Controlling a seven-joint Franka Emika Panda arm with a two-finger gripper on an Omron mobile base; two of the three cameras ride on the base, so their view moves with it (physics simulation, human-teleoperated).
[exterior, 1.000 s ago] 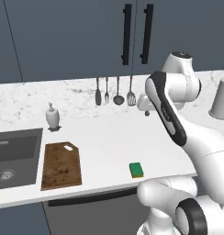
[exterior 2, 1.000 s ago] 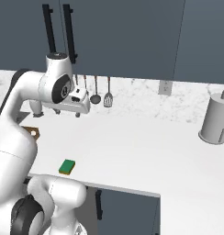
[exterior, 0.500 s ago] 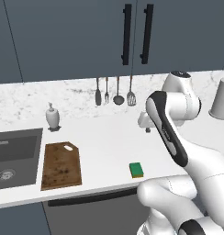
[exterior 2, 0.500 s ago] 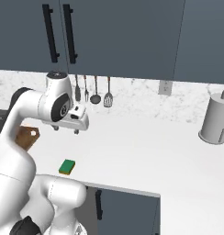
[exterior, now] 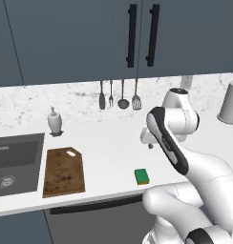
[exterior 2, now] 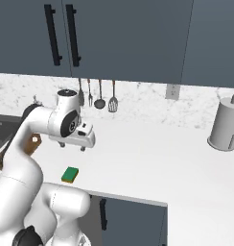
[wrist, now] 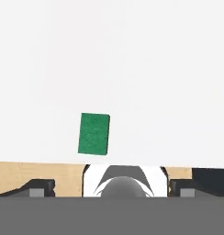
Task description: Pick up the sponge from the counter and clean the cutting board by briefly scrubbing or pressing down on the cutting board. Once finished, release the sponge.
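Note:
The sponge (exterior: 142,176) lies green side up near the front edge of the white counter (exterior: 104,143), to the right of the dark brown cutting board (exterior: 64,171). My gripper (exterior: 147,142) hangs above the counter, just behind and above the sponge, pointing down. From the right base view the gripper (exterior 2: 73,145) hovers over the sponge (exterior 2: 70,174), and a corner of the cutting board (exterior 2: 31,142) peeks out behind the arm. In the hand view the sponge (wrist: 94,134) lies just ahead of my gripper (wrist: 111,188). The jaws stand wide open with nothing between them.
A dark sink basin (exterior: 13,162) is set in the counter left of the board, with a soap dispenser (exterior: 54,121) behind it. Utensils (exterior: 119,95) hang on the backsplash. A grey canister (exterior 2: 227,125) stands at the far right.
The arm has folded down and the hand has dropped lower over the counter, closer to the sponge. The jaws have stayed wide open. Sponge and board have not moved.

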